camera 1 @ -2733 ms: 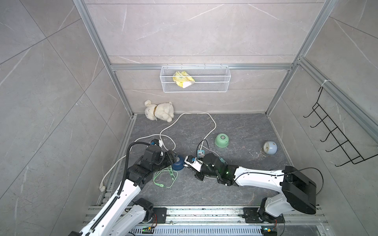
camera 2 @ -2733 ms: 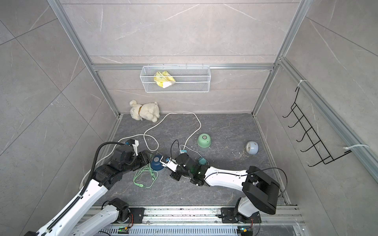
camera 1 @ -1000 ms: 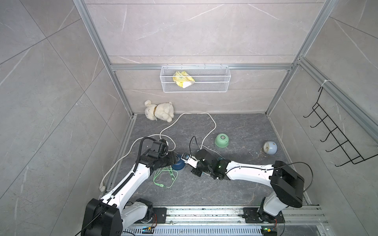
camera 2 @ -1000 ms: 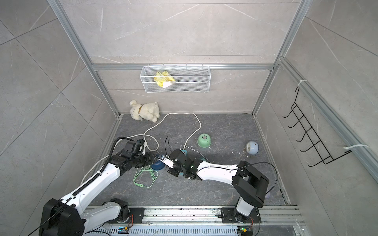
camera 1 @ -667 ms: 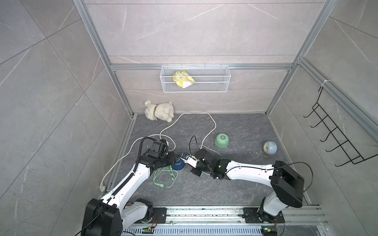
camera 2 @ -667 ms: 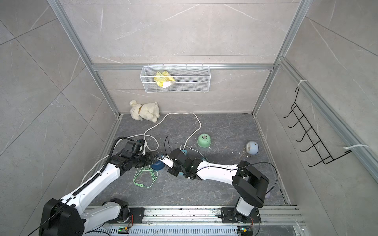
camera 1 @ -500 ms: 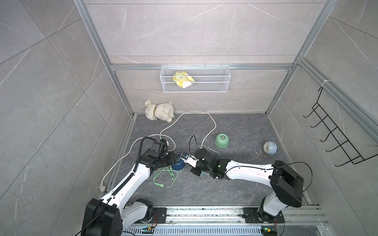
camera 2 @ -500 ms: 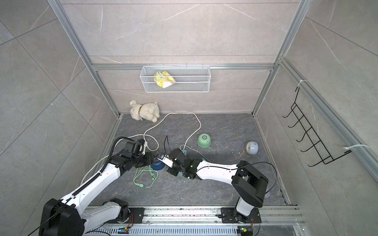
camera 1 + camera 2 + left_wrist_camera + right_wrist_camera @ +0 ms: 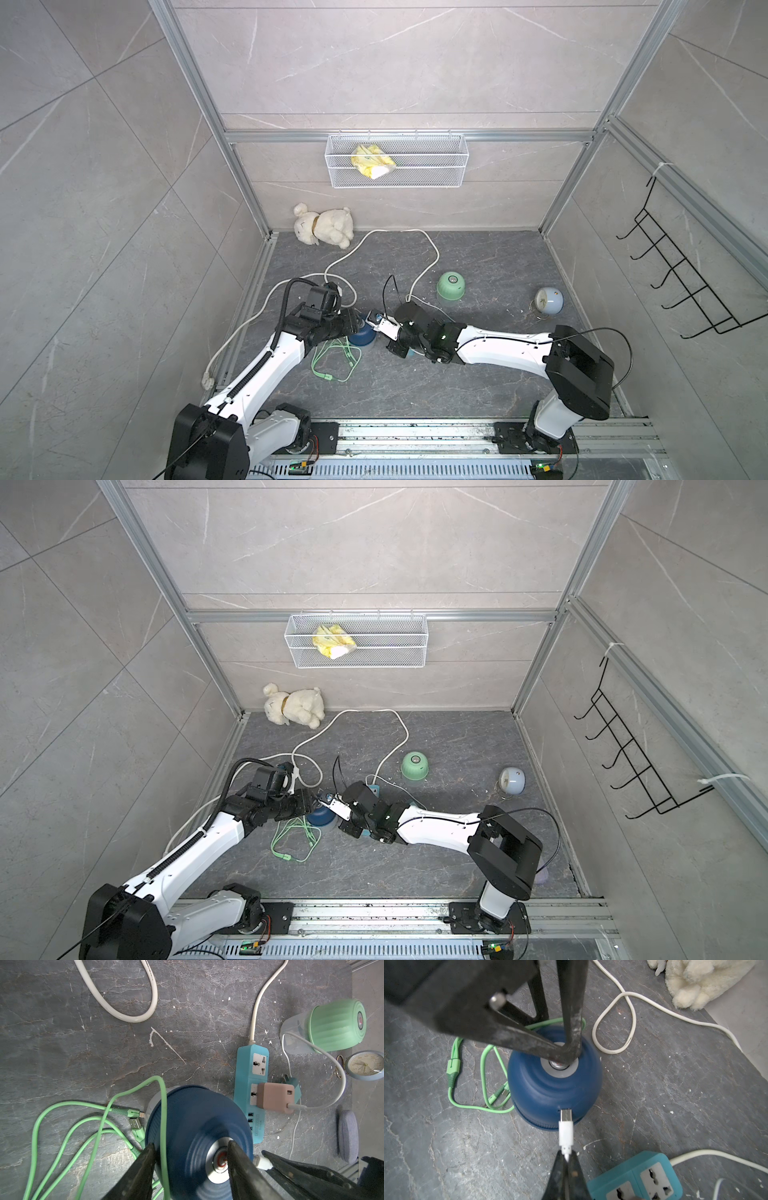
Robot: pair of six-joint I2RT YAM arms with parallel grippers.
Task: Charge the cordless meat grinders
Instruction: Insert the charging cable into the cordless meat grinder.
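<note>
Right wrist, navy grinder (image 9: 550, 1088) beyond right end effector (image 9: 566, 1156)

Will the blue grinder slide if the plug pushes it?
Probably not: the left hand rests on the silver button, likely pinning the blue grinder. Its squat, wide shape looks hard to tip. The white plug looks stiff, pinched in the right hand.

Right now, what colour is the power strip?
The rectangular plastic power strip is turquoise; the left wrist view shows it best.

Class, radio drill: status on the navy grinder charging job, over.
Left gripper open, fingers on top of navy grinder. Right gripper shut on white plug, tip at port, not fully in. Green cable draped over dome, clear of port.
</note>
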